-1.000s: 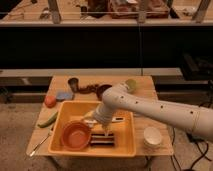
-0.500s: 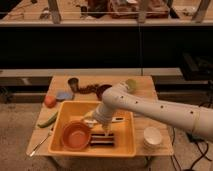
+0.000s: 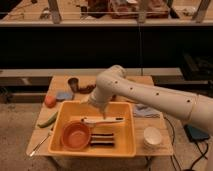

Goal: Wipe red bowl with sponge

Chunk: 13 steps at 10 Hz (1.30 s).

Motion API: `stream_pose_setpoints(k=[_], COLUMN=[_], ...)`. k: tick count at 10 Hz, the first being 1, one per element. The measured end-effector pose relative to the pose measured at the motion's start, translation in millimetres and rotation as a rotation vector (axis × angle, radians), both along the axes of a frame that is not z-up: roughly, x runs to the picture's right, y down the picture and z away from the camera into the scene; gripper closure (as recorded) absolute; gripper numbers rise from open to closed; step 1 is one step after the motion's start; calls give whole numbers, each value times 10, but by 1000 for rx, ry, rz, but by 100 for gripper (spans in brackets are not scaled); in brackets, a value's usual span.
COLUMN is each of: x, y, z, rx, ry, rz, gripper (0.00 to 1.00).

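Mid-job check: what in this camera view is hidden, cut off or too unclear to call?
Camera view only:
1. Gripper, over the yellow plastic tray: contact with the long white utensil below is unclear.
2. Dark flat object beside the round orange-red bowl: too blurred to identify.
3. Small blue rectangular sponge: underside hidden.
4. Brownish object behind the white arm: partly covered by it.

A wooden table carries a yellow tray, white cup, pale cloth, sponge, orange ball and dark cup, with the gripper poised over the tray.
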State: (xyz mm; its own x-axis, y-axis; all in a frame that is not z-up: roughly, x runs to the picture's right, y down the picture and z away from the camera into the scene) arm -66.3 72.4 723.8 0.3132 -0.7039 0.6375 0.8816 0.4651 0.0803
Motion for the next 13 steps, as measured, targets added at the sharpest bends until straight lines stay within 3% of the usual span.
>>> stream_pose_setpoints(k=[2,4,7,8,10,13], x=[-192,-489,-673,-721,-755,-791], y=[-467,-746,-776,-771,-766,-774], z=[-35,-114,-134,-135,-127,53], rx=[79,176,271,287,312,335], ry=[-54,-189,-387,-424,-475,-470], rz=[-93,-271,-524,-574,-647,-641], gripper=[20,20,20,20,20,20])
